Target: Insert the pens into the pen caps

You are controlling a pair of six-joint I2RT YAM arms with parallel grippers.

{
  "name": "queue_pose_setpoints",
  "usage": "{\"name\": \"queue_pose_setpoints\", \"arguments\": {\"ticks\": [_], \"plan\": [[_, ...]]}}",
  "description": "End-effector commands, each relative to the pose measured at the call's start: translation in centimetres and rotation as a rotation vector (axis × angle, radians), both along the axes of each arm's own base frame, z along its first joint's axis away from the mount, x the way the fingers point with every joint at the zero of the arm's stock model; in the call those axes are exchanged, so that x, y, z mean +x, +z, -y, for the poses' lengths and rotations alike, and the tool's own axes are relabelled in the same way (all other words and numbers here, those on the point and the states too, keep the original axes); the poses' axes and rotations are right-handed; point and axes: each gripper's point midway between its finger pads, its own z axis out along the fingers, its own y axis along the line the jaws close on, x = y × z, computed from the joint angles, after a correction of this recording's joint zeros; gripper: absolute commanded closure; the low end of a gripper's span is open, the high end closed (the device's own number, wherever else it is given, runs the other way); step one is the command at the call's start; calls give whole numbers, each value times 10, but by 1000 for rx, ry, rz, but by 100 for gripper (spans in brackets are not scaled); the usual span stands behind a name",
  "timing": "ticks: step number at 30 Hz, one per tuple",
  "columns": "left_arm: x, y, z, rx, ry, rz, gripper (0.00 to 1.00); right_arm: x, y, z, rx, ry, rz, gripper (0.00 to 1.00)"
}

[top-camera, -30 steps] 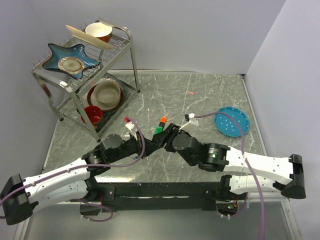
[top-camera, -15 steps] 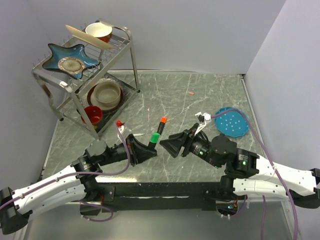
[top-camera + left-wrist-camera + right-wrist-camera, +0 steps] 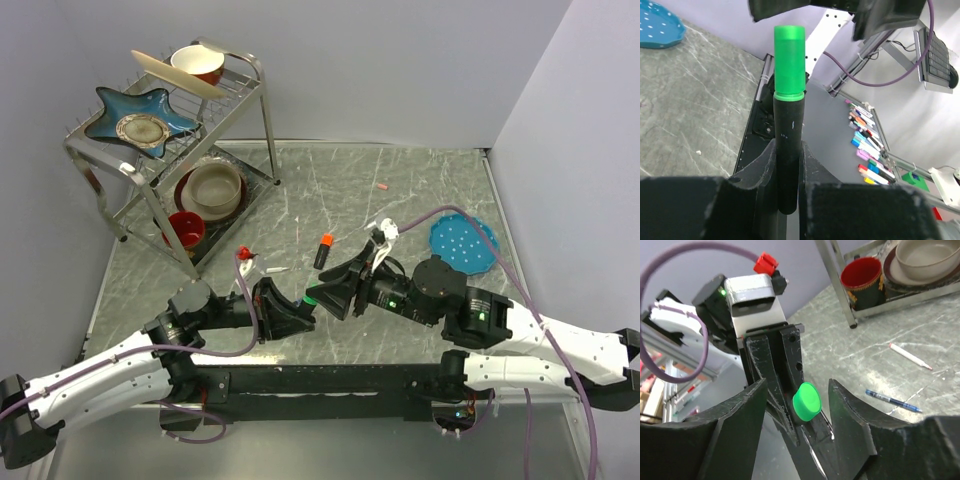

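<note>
My left gripper is shut on a stubby black marker, which it holds upright off the table. A green cap sits on the marker's tip. My right gripper is open, with one jaw on each side of the green cap and neither touching it. In the top view the two grippers meet at the green cap. A second black marker with an orange cap lies just beyond them. A white-pink pen and a dark-blue ballpoint lie on the table. A pale pink cap lies far back.
A metal dish rack stands at the back left, holding bowls, a red cup and a blue star-shaped dish. A blue dotted plate lies at the right. The table is grey marble.
My right gripper has risen and now has its open jaws on either side of the green cap. My left gripper has kept hold of the marker and shifted slightly higher.
</note>
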Motion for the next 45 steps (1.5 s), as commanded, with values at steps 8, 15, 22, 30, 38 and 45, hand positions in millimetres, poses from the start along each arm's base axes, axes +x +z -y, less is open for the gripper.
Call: {"name": "queue_pose_setpoints", "arguments": {"ticks": [8,15,22,30,38,45], "plan": [[-6,15,1,-52,-45,55,99,-9,-5,-3,27,58,0,57],[-1,19,4,-61,-22,58,99,-16,-21,-5,39,87,-43,83],[30,18,10,-18,123,30,99,-28,-52,-11,18,144,-116,100],[27,31,16,-73,88,53,99,-36,-84,-6,25,162,-176,87],[4,36,18,-118,-50,73,99,-31,-55,2,73,130,-119,57],[-4,34,15,-120,-89,74,99,-26,-35,5,83,107,-81,43]]}}
